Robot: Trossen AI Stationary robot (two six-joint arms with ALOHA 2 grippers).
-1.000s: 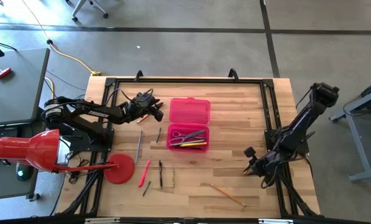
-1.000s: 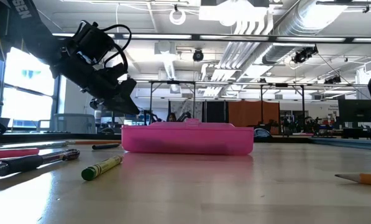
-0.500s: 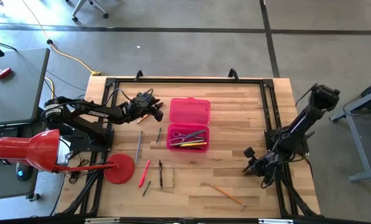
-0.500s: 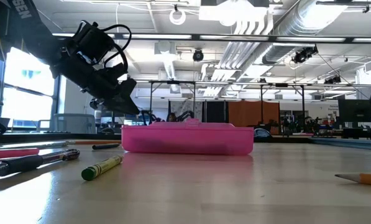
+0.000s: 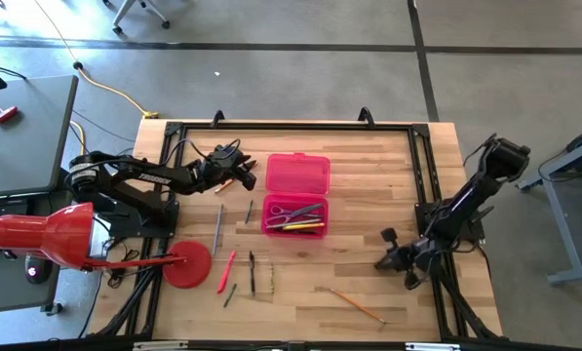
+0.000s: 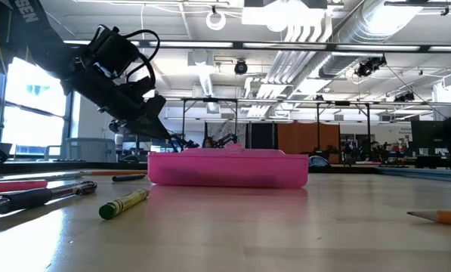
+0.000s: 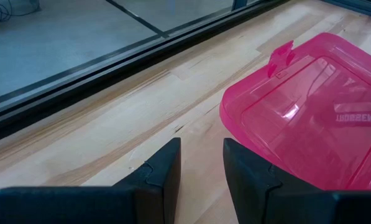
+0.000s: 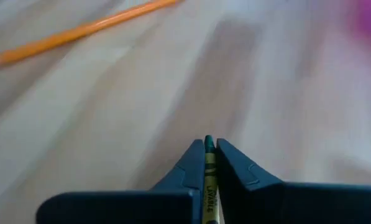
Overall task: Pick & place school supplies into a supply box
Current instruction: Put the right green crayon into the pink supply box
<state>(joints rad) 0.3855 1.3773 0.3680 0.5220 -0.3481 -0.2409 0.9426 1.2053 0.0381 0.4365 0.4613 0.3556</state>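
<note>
The pink supply box [image 5: 293,216] lies open on the table, its lid [image 5: 297,174] flat beyond it; purple-handled scissors and pens lie inside. Loose supplies rest on the wood left of or nearer than the box: a grey pen [image 5: 217,229], a red pen [image 5: 227,268], a black pen [image 5: 252,273], a green crayon [image 6: 123,204] and an orange pencil [image 5: 357,305]. My left gripper [image 5: 237,168] hovers beside the lid's left edge, open and holding nothing [image 7: 201,168]. My right gripper [image 5: 381,259] is right of the box, shut on a second green crayon [image 8: 208,180]. My right gripper pinches the green crayon between its two fingers. The crayon lies along the fingers, and its tip [image 8: 208,142] reaches just past the fingertips. How far back it runs is hidden by the gripper. It shows above the wood, apart from the orange pencil [image 8: 79,31].
A red round disc [image 5: 188,263] sits at the table's near left, beside a red object off the edge. Black rails [image 5: 291,125] frame the tabletop. Bare wood lies between the box and my right gripper.
My right gripper has moved a little toward the table's left, toward the box, closing on the crayon; its arm has slipped out of the low view's right edge.
</note>
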